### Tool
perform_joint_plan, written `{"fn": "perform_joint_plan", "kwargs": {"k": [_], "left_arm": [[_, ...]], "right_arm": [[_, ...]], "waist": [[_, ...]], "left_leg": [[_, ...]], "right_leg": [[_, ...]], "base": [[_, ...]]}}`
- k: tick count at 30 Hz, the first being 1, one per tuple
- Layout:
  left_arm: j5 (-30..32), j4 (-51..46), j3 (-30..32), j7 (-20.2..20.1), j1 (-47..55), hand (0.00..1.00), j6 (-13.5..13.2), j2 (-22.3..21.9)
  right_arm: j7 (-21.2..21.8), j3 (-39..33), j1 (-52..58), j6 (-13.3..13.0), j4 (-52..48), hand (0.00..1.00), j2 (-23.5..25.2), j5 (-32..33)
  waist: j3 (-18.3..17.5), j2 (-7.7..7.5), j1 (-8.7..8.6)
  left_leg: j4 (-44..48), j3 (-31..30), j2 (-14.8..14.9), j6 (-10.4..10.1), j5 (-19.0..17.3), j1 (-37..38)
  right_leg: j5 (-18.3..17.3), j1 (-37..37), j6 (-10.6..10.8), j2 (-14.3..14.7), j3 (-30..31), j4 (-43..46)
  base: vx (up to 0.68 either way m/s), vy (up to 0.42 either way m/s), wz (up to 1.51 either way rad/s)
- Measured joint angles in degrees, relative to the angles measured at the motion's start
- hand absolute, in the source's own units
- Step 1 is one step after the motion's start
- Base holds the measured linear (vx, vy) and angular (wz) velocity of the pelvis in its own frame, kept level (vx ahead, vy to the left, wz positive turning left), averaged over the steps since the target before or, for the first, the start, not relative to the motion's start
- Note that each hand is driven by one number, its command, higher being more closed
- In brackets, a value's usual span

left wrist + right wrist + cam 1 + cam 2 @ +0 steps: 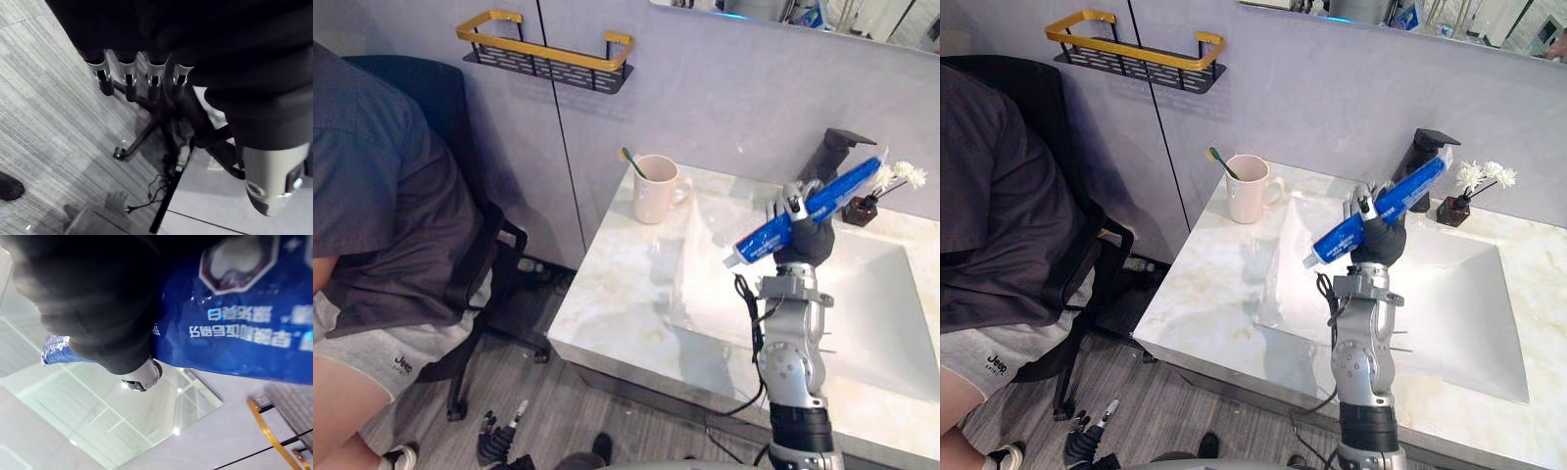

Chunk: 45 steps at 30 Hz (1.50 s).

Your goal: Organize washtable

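Toothpaste tube [766,238], blue with a white cap, is up in the air right of centre in the head views, above the sink basin [886,294] of the pale marble washtable [617,284]. It tilts, cap end low and to the left, flat end high and to the right by the black faucet [837,149] and the small vase of white flowers [891,181]. The right arm rises nearly upright from the bottom edge. The right hand [803,243] has its fingers curled round the tube's middle. The left hand [129,81] hangs over the grey floor, fingers side by side, loosely straight and holding nothing. A pink cup [653,189] with a toothbrush [631,162] stands at the counter's upper left corner.
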Motion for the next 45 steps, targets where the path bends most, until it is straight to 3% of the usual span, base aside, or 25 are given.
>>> {"fn": "perform_joint_plan", "kwargs": {"k": [3, 6, 9, 12, 25, 33, 45], "left_arm": [[1.66, 1.61, -3.56, -0.10, -0.50, 0.00, -0.17, 1.46], [2.04, 2.34, -6.34, -0.89, -0.60, 0.00, -0.30, 3.13], [3.46, 4.36, -7.64, -1.11, -0.59, 0.00, -0.51, 4.15], [3.99, 4.79, -7.81, -1.10, -0.69, 0.00, -0.65, 4.60], [4.14, 7.22, -9.36, -0.97, -1.57, 0.00, -1.16, 6.24], [4.13, 7.80, -10.06, -0.83, -3.41, 0.00, -1.54, 6.73], [4.00, 7.68, -11.67, 0.18, -3.61, 0.00, -1.79, 7.59]], "right_arm": [[-2.80, -2.27, -7.50, -1.53, 3.89, 1.00, -4.04, -6.21], [-5.55, -2.44, -19.58, -1.66, 10.87, 1.00, -10.86, -10.99], [-8.17, -1.78, -29.67, -1.64, 16.69, 1.00, -18.29, -17.23], [-9.84, -0.24, -33.96, -1.53, 18.68, 1.00, -20.59, -20.36], [-13.07, 5.77, -44.37, 0.29, 28.35, 1.00, -20.96, -26.63], [-14.01, 6.68, -47.62, 1.59, 35.54, 1.00, -20.94, -26.77], [-13.91, 8.30, -48.16, 2.92, 38.02, 1.00, -20.87, -28.42]], "waist": [[0.09, -0.01, 1.14], [1.17, -0.01, 1.55], [1.63, 0.11, 3.26], [2.39, 0.02, 4.19], [5.49, -0.08, 7.19], [7.89, -0.03, 8.91], [9.54, 0.03, 8.95]], "left_leg": [[0.31, -0.34, -0.01, 0.00, 0.00, -0.71], [1.13, -0.68, 0.12, 0.00, 0.02, -2.04], [1.44, -1.12, 0.33, 0.00, 0.01, -2.59], [2.04, -1.36, 0.34, -0.02, 0.00, -3.11], [3.04, -1.85, 0.36, -0.02, 0.00, -5.77], [4.52, -3.44, 0.19, -0.03, 0.00, -8.15], [5.11, -4.56, 0.09, -0.04, 0.01, -9.65]], "right_leg": [[0.00, -0.33, 0.00, 0.10, -0.23, -0.02], [0.05, -1.12, -0.05, 0.32, -0.22, -0.02], [0.05, -1.35, -0.07, 0.65, -0.30, -0.11], [0.09, -1.48, -0.13, 0.71, -0.38, -0.11], [0.29, -3.42, -0.42, 0.83, -0.60, -0.06], [0.33, -4.28, -0.47, 0.92, -2.34, -0.06], [0.54, -5.01, -0.78, 0.98, -3.49, -0.01]], "base": [[-0.01, -0.016, 0.06], [-0.02, -0.014, 0.05], [0.01, -0.021, 0.05], [0.01, -0.010, 0.04], [-0.02, -0.001, 0.02], [-0.01, -0.001, 0.10], [0.00, 0.007, 0.05]]}}
